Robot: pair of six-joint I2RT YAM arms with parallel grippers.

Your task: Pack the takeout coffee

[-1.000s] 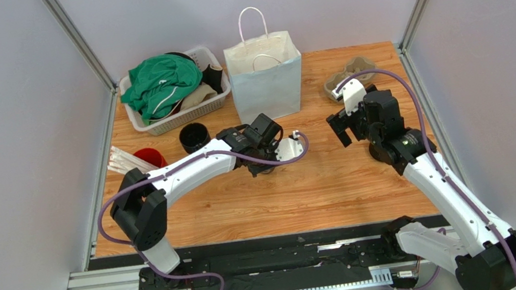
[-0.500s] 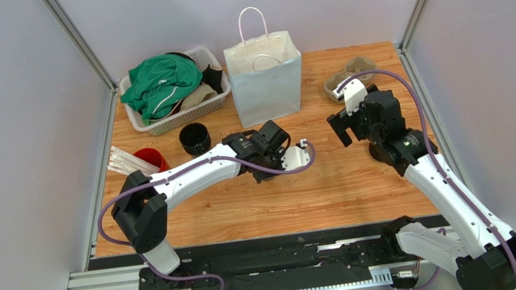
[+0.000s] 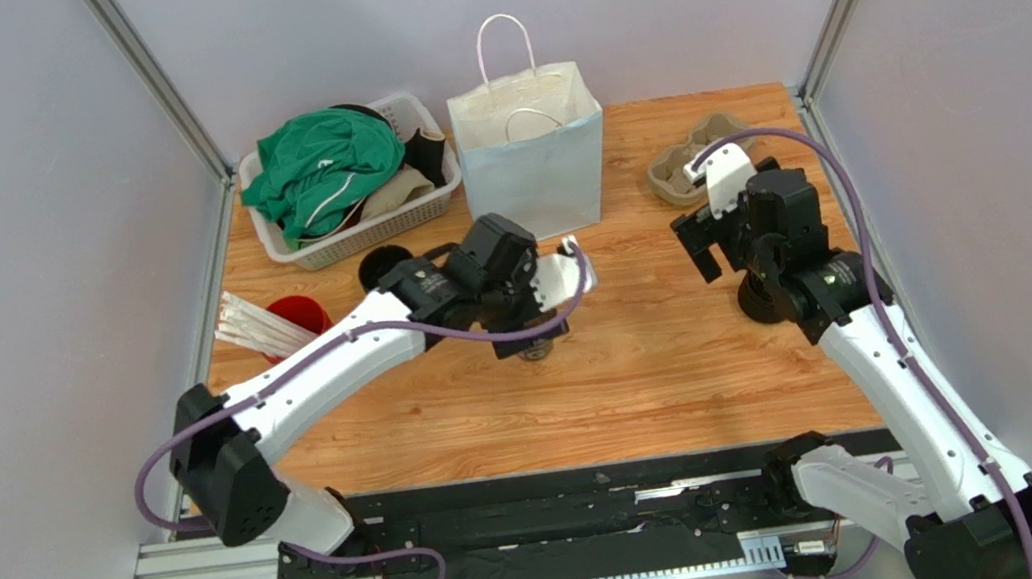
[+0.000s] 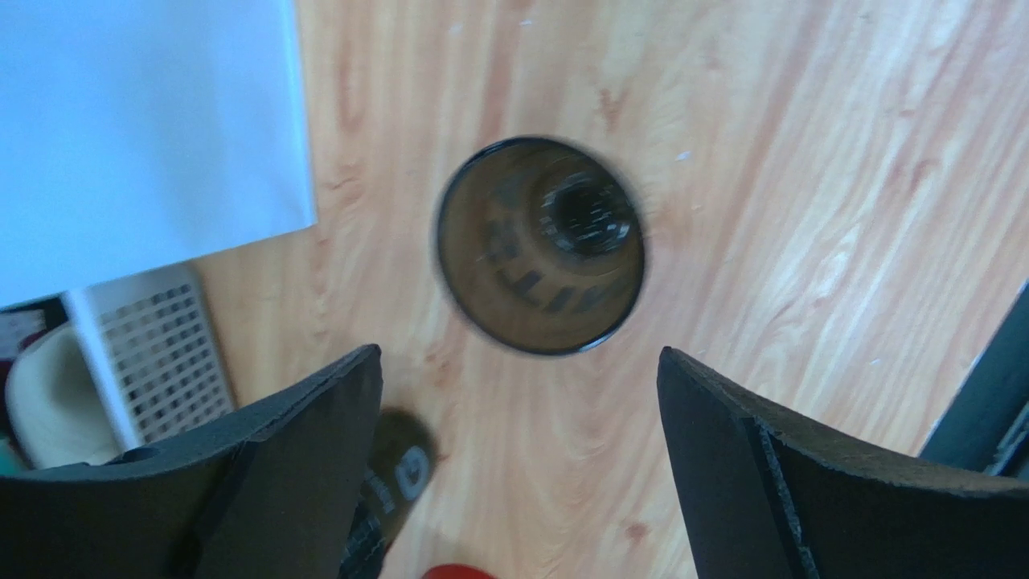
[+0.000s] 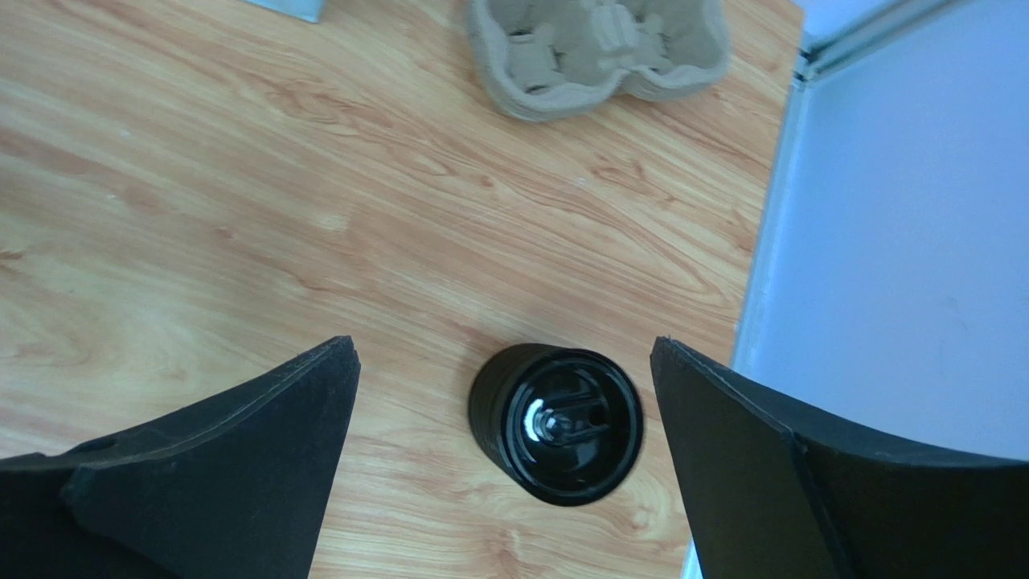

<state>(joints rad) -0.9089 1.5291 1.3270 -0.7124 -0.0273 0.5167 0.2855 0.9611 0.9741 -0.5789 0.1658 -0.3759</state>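
Left gripper (image 4: 517, 362) spread wide, nothing held; blurred dark cup (image 4: 540, 245) seen below. Right gripper (image 5: 504, 350) spread wide, empty; lidded takeout coffee (image 5: 556, 422) seen upright beneath.

The black cup (image 5: 556, 422) has bare wood all round, but the side wall (image 5: 894, 241) is close by (tight on that side). The table (image 3: 669, 359) has open wood in the middle. At the back, the white bag (image 3: 530, 151) and cup tray (image 3: 681, 176) block the way.

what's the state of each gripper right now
Left gripper: jaws open, holding nothing.
Right gripper: jaws open, holding nothing, above the takeout coffee.
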